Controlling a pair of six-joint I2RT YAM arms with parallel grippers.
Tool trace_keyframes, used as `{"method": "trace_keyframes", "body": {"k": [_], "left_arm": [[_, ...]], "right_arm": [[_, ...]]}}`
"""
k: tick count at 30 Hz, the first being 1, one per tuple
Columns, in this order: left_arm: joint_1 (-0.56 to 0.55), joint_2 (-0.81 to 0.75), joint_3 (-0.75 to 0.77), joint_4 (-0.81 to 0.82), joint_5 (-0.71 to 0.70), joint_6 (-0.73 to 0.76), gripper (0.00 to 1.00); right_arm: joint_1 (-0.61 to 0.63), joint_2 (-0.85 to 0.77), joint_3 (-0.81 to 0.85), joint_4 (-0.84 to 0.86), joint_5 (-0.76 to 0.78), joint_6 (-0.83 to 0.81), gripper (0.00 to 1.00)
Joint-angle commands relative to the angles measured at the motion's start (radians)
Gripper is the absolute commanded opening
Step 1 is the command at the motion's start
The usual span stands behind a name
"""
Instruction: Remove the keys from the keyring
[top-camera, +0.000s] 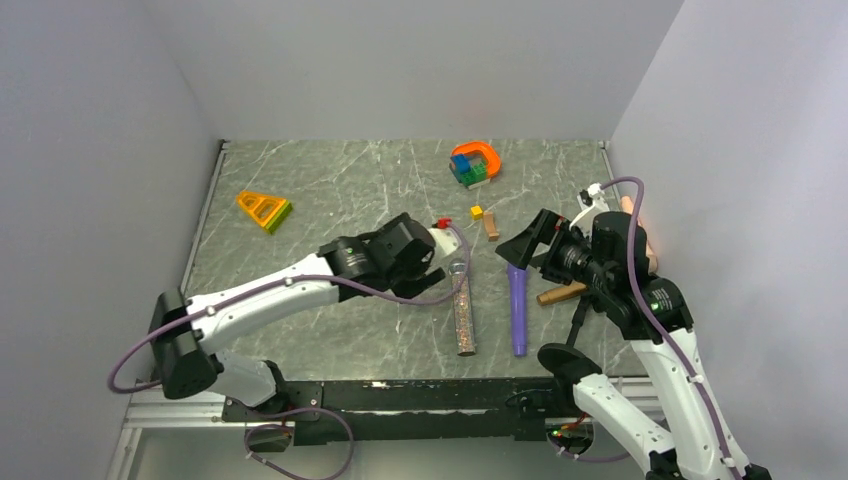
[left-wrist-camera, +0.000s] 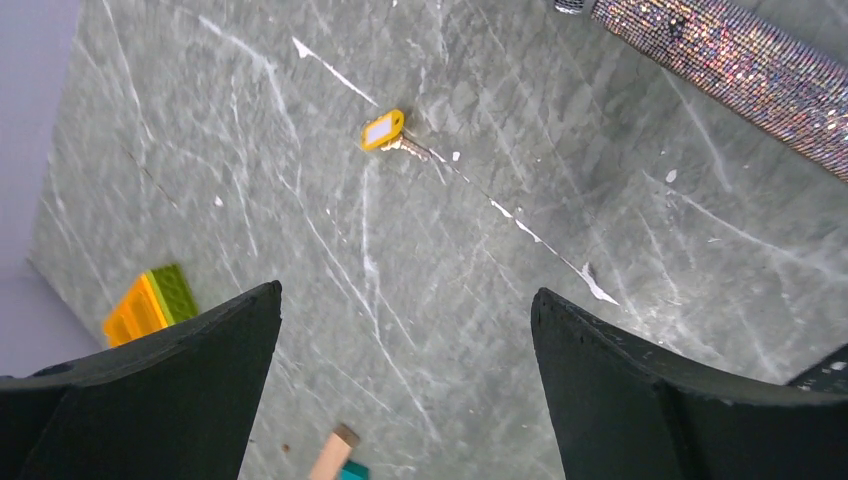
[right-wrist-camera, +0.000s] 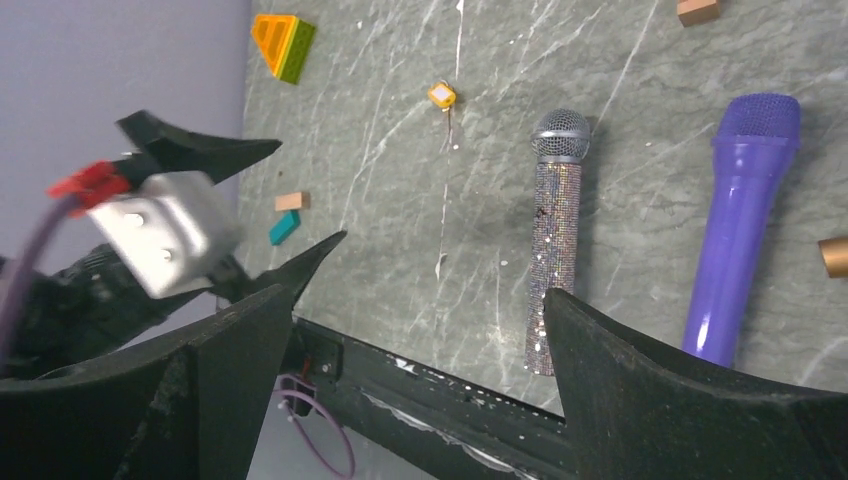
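Observation:
The keys (left-wrist-camera: 385, 130) lie flat on the marble table, a tiny yellow tag with a thin metal blade beside it. They also show in the right wrist view, keys (right-wrist-camera: 443, 96), just left of the silver microphone's head. The keyring itself is too small to make out. In the top view the left arm hides them. My left gripper (left-wrist-camera: 405, 290) hovers open above bare table, the keys well ahead of its fingertips. My right gripper (right-wrist-camera: 420, 292) is open and empty, raised over the table's near right part (top-camera: 522, 250).
A glittery silver microphone (right-wrist-camera: 555, 240) and a purple one (right-wrist-camera: 740, 220) lie side by side near the front. An orange-yellow triangle (top-camera: 265, 211) sits far left. A wooden cylinder lies right of the microphones; a small yellow cube (top-camera: 477, 212), a brown block (top-camera: 490, 228) and stacked coloured bricks (top-camera: 474, 163) lie further back.

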Motion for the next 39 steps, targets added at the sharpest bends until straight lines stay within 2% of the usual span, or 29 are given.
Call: {"method": "trace_keyframes", "body": {"k": [1,9,10,11,14,18,20,27,39], "left_arm": [[-0.018,0.076,0.027,0.099,-0.075,0.134,0.99],[0.003,0.264,0.061,0.088,-0.074,0.269,0.96],[0.016,0.293,0.084,0.069,-0.058,0.269,0.95],[0.047,0.336,0.117,0.033,-0.024,0.264,0.88],[0.098,0.412,0.208,-0.038,-0.033,0.25,0.79],[0.107,0.418,0.206,0.013,-0.043,0.289,0.83],[0.112,0.453,0.211,-0.015,-0.032,0.294,0.83],[0.117,0.492,0.154,0.06,0.005,0.32,0.82],[0.124,0.617,0.173,0.142,-0.083,0.324,0.79]], "right_arm": [[0.0,-0.011,0.06,-0.071,0.001,-0.075,1.0],[-0.001,-0.033,0.087,-0.094,0.001,-0.11,1.0],[-0.001,-0.029,0.099,-0.097,0.008,-0.113,1.0],[0.0,-0.026,0.109,-0.097,0.028,-0.114,1.0],[-0.001,-0.001,0.135,-0.107,0.072,-0.095,1.0],[-0.001,0.043,0.15,-0.115,0.059,-0.086,1.0],[0.0,0.069,0.153,-0.111,0.038,-0.091,1.0],[0.0,0.187,0.206,-0.103,0.008,-0.084,1.0],[0.0,0.271,0.233,-0.05,-0.062,-0.069,1.0]]}}
